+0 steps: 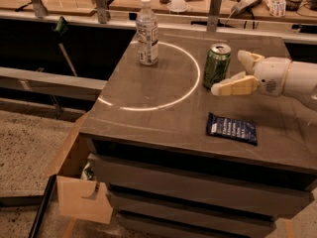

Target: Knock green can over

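Observation:
The green can [217, 65] stands upright on the dark table top [163, 113], right of the middle, its silver top and pull tab showing. My gripper [229, 73] comes in from the right edge on a white arm. Its two cream fingers are spread open, the near one [234, 87] pointing left and reaching just beside the can's right side, the far one [248, 59] behind it. The gripper holds nothing. I cannot tell if the near fingertip touches the can.
A clear plastic bottle [147, 32] with a white cap stands at the back left of the table. A dark blue snack packet [232, 128] lies flat near the front right. A bright light ring [153, 73] marks the top. An open cardboard box [74, 182] sits at the lower left.

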Controlling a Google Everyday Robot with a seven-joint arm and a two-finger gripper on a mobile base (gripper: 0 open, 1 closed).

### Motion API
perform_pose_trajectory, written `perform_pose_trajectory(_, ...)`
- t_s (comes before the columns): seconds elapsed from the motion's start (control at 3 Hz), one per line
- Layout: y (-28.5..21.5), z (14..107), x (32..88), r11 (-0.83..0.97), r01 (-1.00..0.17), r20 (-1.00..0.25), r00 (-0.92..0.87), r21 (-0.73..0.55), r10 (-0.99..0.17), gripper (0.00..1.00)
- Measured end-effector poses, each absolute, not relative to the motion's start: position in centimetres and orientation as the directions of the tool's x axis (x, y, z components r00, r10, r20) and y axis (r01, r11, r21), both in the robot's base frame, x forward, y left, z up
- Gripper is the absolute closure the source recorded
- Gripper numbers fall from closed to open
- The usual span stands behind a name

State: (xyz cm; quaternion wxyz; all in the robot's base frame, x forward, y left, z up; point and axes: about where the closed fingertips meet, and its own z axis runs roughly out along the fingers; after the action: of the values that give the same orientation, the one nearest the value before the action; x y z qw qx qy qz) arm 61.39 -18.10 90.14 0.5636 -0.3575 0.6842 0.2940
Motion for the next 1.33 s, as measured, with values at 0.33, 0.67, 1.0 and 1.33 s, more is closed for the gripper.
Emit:
perform_pose_trajectory(0.33,-17.9,89.2,63.4,0.582,-0.813,-0.988,-0.104,0.017,-0.117,0.00)
perform_pose_trajectory(0.67,-16.8,88.8,64.9,0.592,-0.805,-0.990,-0.094,0.015,-0.103,0.15)
perform_pose_trajectory(1.0,-15.8,89.0,65.6,0.600,-0.800,-0.991,-0.082,0.002,-0.105,0.37)
perform_pose_trajectory(1.33,-14.8,90.0,65.7,0.593,-0.805,-0.995,-0.067,0.008,-0.079,0.61)
